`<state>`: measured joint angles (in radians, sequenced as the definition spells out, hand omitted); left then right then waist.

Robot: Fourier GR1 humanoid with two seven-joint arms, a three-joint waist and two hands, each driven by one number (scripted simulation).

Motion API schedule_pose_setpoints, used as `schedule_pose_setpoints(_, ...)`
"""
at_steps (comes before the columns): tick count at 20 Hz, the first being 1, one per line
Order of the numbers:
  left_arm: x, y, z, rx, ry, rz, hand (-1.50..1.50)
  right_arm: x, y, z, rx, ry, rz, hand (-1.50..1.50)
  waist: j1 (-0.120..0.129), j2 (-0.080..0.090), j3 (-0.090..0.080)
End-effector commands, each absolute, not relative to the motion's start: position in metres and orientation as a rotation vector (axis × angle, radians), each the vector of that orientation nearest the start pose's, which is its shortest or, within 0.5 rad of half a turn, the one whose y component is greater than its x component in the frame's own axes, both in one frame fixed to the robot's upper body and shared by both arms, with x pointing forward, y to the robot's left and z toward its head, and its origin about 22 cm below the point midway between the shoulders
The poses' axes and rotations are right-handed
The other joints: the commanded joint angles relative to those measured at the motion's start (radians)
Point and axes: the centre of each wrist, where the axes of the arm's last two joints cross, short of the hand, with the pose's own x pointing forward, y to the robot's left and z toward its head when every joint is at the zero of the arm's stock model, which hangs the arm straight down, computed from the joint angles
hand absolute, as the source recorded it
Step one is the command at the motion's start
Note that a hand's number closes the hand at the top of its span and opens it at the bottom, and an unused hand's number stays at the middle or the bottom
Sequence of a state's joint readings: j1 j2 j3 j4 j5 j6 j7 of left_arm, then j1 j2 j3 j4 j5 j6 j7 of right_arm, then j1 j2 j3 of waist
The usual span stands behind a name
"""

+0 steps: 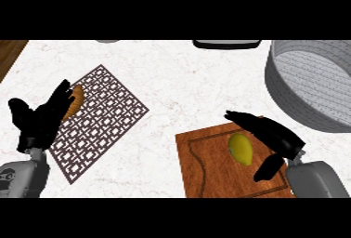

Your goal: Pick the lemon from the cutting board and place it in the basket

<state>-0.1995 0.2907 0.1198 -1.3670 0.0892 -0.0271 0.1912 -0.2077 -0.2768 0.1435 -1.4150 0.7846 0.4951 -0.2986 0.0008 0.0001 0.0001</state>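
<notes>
One lemon [240, 148] sits on the board [205, 167] at lower centre-right, not picked up. The right hand [274, 135] is spread open around it, fingers above it and thumb below-right, not clearly touching it. One grey basket [302, 93] fills the upper right. On the left there's one lattice mat [109, 116] with one orange-brown thing [75, 104] on it, half hidden by the left hand [37, 123], which is open, fingers up.

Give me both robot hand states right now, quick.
Left robot hand: open, resting at the left, holding nothing.
Right robot hand: open beside the lemon, not yet closed on it.
</notes>
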Motion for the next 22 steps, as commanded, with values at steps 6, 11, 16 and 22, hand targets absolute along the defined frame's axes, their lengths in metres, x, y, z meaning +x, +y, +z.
schedule_pose_setpoints(6, 0.285, 0.326, 0.028, 0.201, -1.383, -0.070, 0.00, 0.276, -0.237, -0.011, -0.224, -1.388, 1.561, 1.50, 0.001, 0.000, 0.000)
schedule_pose_setpoints(11, 0.280, 0.310, 0.054, 0.192, -1.388, -0.067, 0.00, 0.285, -0.217, -0.006, -0.255, -1.413, 1.545, 1.50, 0.003, -0.001, 0.000)
schedule_pose_setpoints(16, 0.280, 0.327, 0.028, 0.184, -1.395, -0.064, 0.00, 0.277, -0.202, -0.018, -0.222, -1.425, 1.573, 1.50, 0.001, 0.000, 0.000)
schedule_pose_setpoints(22, 0.295, 0.321, 0.041, 0.187, -1.401, -0.076, 0.00, 0.312, -0.179, -0.001, -0.569, -1.198, 1.084, 1.50, 0.020, 0.009, -0.002)
